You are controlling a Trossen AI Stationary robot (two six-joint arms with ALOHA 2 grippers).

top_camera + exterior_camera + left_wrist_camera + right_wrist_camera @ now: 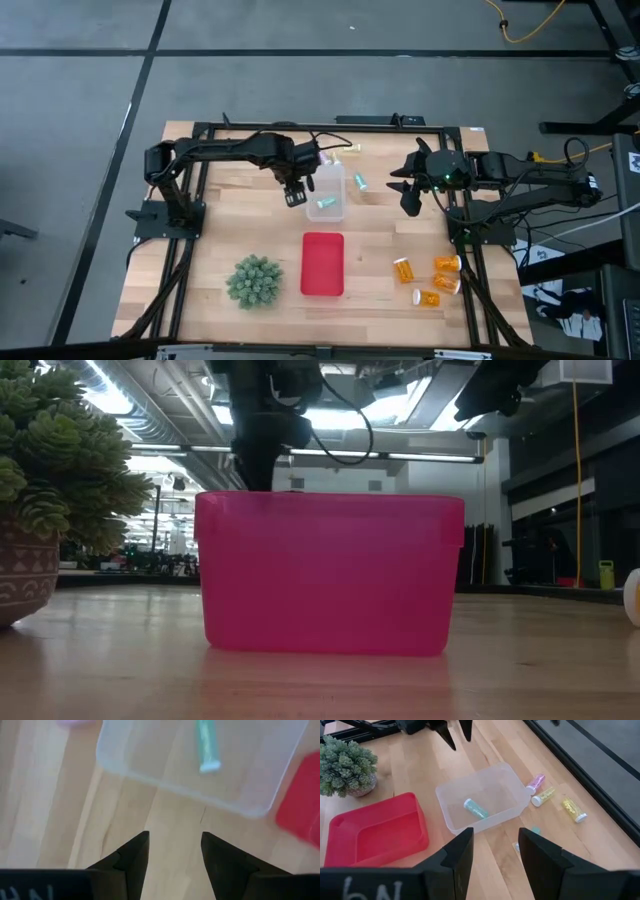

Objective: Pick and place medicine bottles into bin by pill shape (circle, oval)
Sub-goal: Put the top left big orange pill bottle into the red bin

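One teal vial (476, 809) inside clear bin (451, 791); red bin (350, 845).

From overhead I see my left gripper (294, 195) hanging empty with its fingers apart, just beside the clear bin (329, 192) on its left edge. One teal vial (323, 203) lies inside that bin; another vial (360, 181) lies on the table (215, 230) just to the bin's right. The red bin (322, 264) sits below the clear one. My right gripper (406, 195) is over bare wood, right of the clear bin. Four orange bottles (432, 278) are clustered near the table's lower right. A plant (254, 280) stands left of the red bin.
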